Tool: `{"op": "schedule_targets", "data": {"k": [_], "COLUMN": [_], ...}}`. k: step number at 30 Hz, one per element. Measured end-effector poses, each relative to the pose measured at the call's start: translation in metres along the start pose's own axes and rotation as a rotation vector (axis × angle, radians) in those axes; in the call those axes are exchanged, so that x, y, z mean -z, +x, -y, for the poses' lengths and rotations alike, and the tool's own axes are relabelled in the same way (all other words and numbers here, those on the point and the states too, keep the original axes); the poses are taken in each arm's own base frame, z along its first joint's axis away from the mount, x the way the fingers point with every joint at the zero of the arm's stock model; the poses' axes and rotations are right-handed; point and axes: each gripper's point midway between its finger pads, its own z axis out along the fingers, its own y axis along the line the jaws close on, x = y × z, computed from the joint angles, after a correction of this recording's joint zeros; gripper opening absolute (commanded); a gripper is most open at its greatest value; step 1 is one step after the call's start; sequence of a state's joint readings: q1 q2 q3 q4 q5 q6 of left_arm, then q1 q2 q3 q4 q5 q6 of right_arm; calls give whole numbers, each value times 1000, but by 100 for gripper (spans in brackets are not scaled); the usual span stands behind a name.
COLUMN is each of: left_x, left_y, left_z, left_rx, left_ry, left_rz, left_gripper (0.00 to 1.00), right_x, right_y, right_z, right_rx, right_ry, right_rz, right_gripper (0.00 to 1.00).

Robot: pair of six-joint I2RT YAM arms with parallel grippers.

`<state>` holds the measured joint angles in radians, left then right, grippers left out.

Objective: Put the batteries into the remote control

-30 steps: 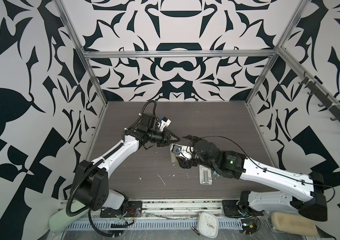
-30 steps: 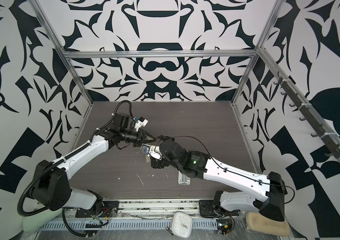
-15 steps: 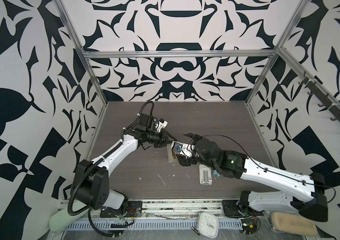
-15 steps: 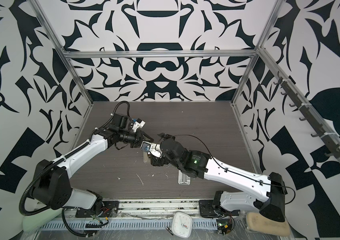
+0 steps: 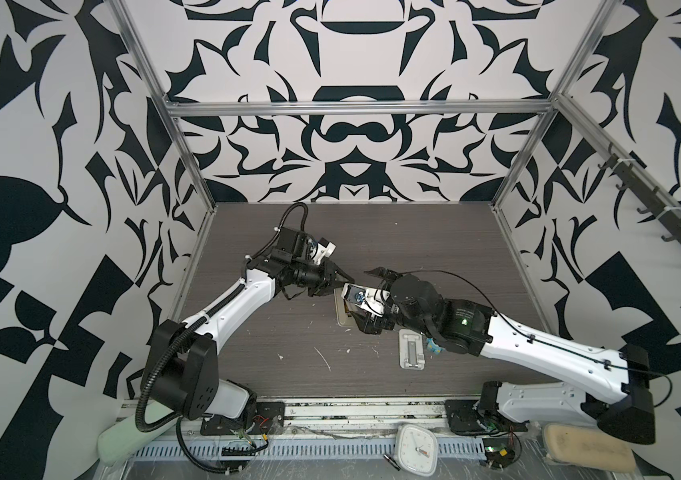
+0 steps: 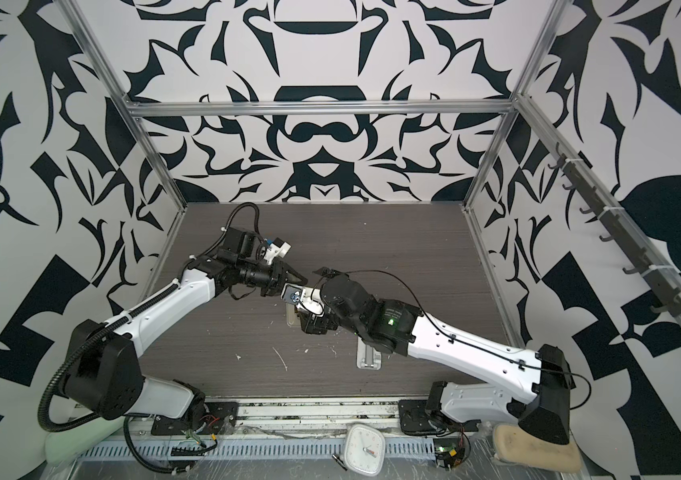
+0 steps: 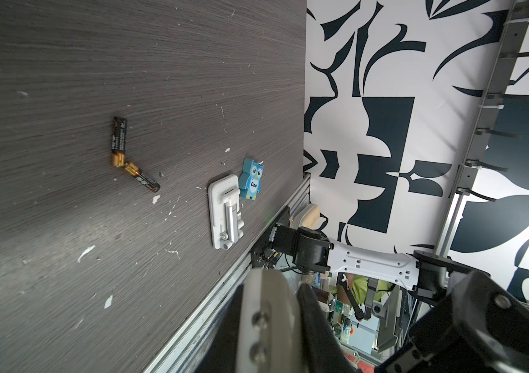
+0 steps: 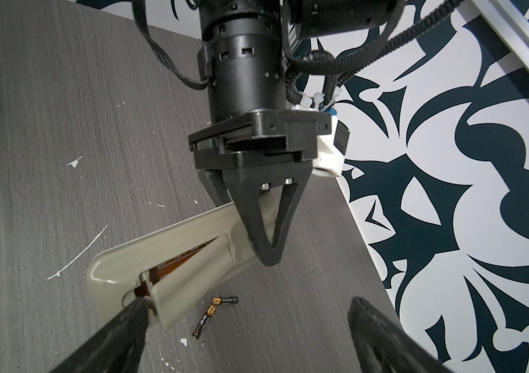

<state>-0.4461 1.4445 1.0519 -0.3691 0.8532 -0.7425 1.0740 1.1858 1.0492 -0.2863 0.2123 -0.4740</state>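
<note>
The remote control (image 8: 172,245) is held above the table, beige back showing, and my left gripper (image 8: 266,255) is shut on one end of it. A beige cover (image 8: 192,268) sits askew over its bay, with dark brown showing in the gap. My right gripper (image 8: 250,308) is open wide, and one fingertip (image 8: 138,311) touches the remote's free end by the cover. Two batteries (image 8: 226,301) (image 8: 205,321) lie on the table below, tips touching; the left wrist view shows these batteries (image 7: 117,142) too. In both top views the two grippers (image 5: 340,278) (image 5: 372,299) meet mid-table over the remote control (image 5: 345,316).
A flat white slotted stand (image 7: 226,214) and a small blue owl figure (image 7: 251,179) lie near the table's front edge (image 7: 224,284). The stand (image 5: 411,349) sits beside my right forearm. A white clock (image 5: 415,446) lies off the table in front.
Both grippers wobbled slightly around the same spot mid-table. The left stays shut on the remote and the right stays open.
</note>
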Motion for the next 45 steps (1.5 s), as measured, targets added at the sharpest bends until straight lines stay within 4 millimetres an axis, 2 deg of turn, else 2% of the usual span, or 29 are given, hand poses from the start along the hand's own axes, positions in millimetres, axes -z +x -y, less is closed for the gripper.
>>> {"op": "schedule_targets", "data": {"k": [14, 26, 45], "left_x": [10, 10, 9], "left_y": [-9, -12, -15], "left_z": [-11, -13, -13], "left_rx": [4, 25, 16], "left_ry": [-73, -50, -37], "left_rz": [76, 96, 115], "left_gripper": [0, 0, 0], "right_x": [-2, -14, -26], "right_y": [-5, 3, 14], "right_z": [-15, -25, -23], "right_rx": [-14, -16, -150], "right_ry": [-86, -119, -175], "right_rz": [31, -3, -36], "right_gripper": [100, 100, 100]}}
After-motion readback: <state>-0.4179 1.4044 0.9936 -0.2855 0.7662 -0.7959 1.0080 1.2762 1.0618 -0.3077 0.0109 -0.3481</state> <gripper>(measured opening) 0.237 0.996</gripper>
